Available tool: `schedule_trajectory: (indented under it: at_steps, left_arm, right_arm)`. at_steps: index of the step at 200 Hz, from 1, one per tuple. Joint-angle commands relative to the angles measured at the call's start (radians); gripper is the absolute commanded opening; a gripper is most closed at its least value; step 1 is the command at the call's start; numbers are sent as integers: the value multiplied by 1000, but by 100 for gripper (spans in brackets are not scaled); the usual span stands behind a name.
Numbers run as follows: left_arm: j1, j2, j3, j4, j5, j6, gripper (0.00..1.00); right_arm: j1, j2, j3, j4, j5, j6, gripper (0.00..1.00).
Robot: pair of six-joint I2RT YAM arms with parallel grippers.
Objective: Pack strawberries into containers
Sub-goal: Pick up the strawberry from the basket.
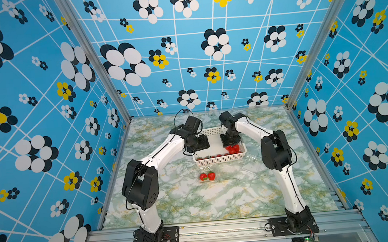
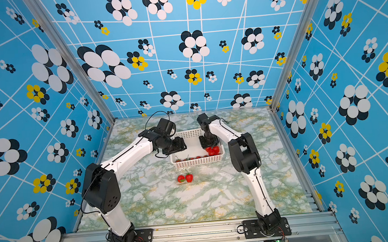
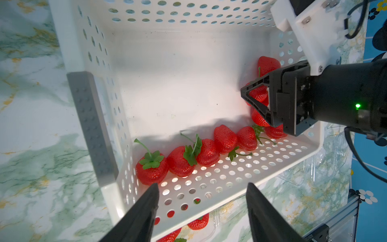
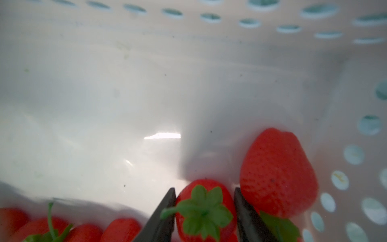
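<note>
Light: bright and even, cast from overhead in both top views.
Shadows: soft grey patches are thrown across the basket (image 3: pixel 230 174) floor.
Glare: a white streak is reflected there in the right wrist view.
Focus: the strawberries (image 4: pixel 83 232) nearest that lens are blurred.

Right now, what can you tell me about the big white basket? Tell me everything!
The white basket is a rectangular plastic tub with a smooth solid floor, walls full of round holes and a thick rim. It sits upright on the marbled table, toward the back. Red strawberries lie inside along its near wall and in one corner; the rest of its floor is bare. The right claw reaches into that corner with one berry between its jaws.
</note>
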Motion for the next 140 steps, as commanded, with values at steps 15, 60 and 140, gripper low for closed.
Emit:
schedule_trajectory:
  at_steps: [15, 60, 140]
  left_arm:
    - [9, 9, 16, -19, 11, 20, 67]
    - [17, -5, 2, -16, 7, 19, 67]
    - [36, -63, -49, -18, -9, 23, 67]
  right_arm:
    - [-6, 33, 45, -27, -16, -5, 41]
    - [-6, -2, 35, -18, -24, -3, 31]
    - [11, -238, -72, 28, -94, 27, 28]
